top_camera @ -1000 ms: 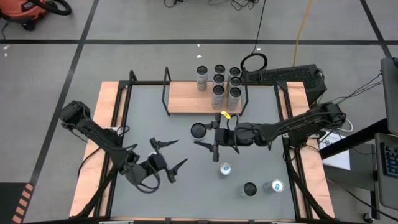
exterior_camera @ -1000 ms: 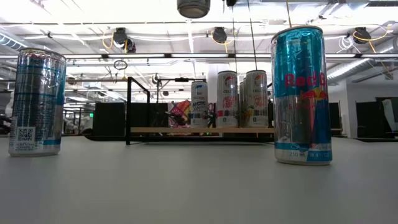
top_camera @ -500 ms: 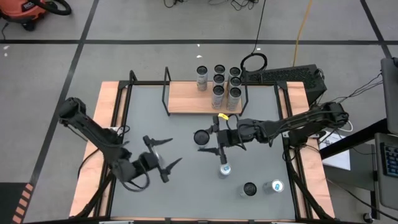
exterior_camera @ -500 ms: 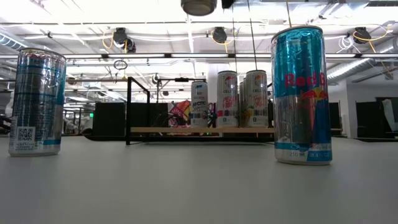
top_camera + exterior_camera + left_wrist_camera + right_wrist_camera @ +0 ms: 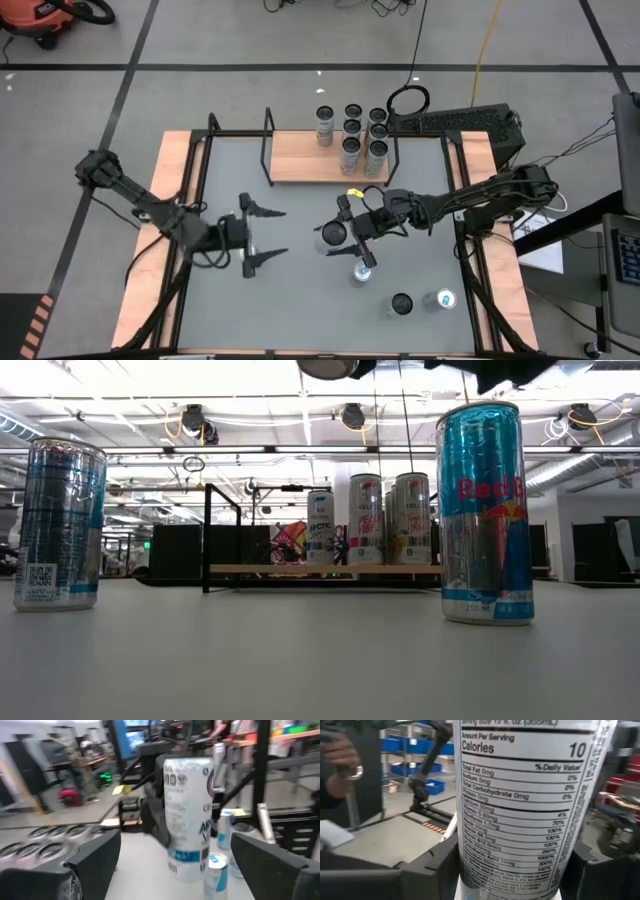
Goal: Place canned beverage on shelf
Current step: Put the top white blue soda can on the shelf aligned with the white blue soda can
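Grey table [image 5: 230, 310]: R pincer [image 5: 341, 234] grips can [image 5: 331, 233]; L pincer [image 5: 262, 233] open.

High view: the shelf [image 5: 305, 157] lies at the worktop's [image 5: 290, 300] upper edge, cans [image 5: 352, 137] clustered at its right end; three loose cans [image 5: 400, 303] stand lower right, both pincers between.

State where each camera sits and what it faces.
High: overhead, facing down; left gripper, right gripper, both arms.
Low: tabletop level, facing the shelf; held can's base and right arm overhead.
Left wrist: faces the held can between own fingers.
Right wrist: against that can's label, own fingers flanking.
Shared: held can, in all four.
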`<state>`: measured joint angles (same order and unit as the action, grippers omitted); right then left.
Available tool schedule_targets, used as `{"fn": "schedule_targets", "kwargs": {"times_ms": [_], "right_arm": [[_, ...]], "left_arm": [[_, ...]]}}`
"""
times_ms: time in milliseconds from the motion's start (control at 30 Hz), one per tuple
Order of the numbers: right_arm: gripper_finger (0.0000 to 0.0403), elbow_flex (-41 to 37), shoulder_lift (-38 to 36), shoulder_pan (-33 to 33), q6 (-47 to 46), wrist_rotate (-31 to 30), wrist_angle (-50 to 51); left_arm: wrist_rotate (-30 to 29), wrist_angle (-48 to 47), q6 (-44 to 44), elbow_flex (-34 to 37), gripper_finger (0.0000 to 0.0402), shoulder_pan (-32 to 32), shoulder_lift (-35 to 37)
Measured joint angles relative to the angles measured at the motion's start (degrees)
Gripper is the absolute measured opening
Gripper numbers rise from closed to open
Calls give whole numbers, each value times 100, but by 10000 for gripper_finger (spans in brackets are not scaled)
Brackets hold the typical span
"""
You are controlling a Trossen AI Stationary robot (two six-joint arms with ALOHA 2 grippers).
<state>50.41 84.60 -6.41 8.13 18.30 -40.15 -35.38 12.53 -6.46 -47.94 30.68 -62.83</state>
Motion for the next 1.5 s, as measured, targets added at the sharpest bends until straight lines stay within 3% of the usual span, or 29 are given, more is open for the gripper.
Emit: {"fn": "schedule_targets", "kwargs": {"times_ms": [67, 233, 500, 733, 933, 1500], "right_arm": [[208, 0, 93, 70, 10, 218, -79], [208, 0, 351, 224, 19, 581, -299], [208, 0, 453, 351, 131, 596, -298], [208, 0, 461, 350, 288, 599, -133], [208, 0, 461, 350, 276, 595, 76], [208, 0, 461, 374, 9, 538, 379]], "left_arm": [[546, 90, 4, 0, 373, -260, -9], [1263, 371, -26, 0, 373, -842, -46], [2574, 885, -40, 2, 373, -1451, -517], [2733, 1353, -139, 2, 373, -1707, -942], [3517, 1423, 159, 2, 373, -1894, -1176], [3561, 1759, 153, 2, 372, -1996, -1373]]}}
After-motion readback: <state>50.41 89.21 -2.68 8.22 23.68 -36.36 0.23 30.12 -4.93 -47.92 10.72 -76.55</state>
